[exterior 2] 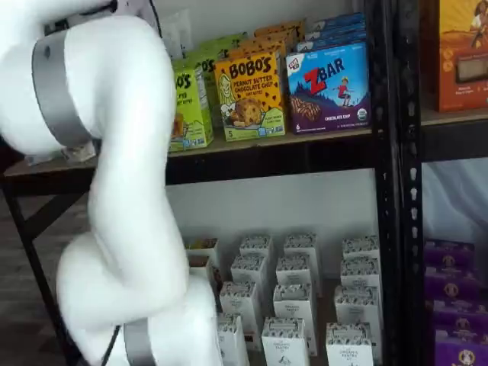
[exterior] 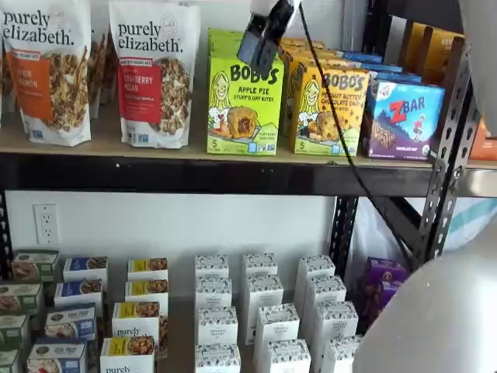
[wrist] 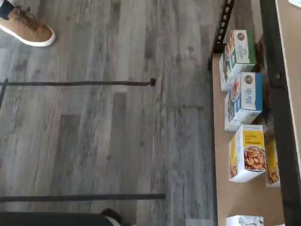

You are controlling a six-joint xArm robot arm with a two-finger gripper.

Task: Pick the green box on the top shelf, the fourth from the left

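Observation:
The green box [exterior: 243, 97] stands upright at the front of the top shelf [exterior: 194, 175], a lime-green Bobo's Apple Pie carton. In a shelf view the arm hides its left part [exterior 2: 192, 107]. My gripper [exterior: 262, 40] hangs from the view's top edge in front of the box's upper right corner, dark and tilted, with a cable running down to the right. No gap between its fingers shows, and it holds no box. The wrist view shows floor and lower-shelf boxes, not the green box.
A yellow-orange Bobo's carton [exterior: 328, 109] stands right beside the green box, then a blue ZBar carton [exterior: 402, 118]. Granola bags [exterior: 155, 70] stand to its left. The white arm [exterior 2: 114, 191] fills the left of a shelf view. White cartons [exterior: 260, 311] fill part of the lower shelf.

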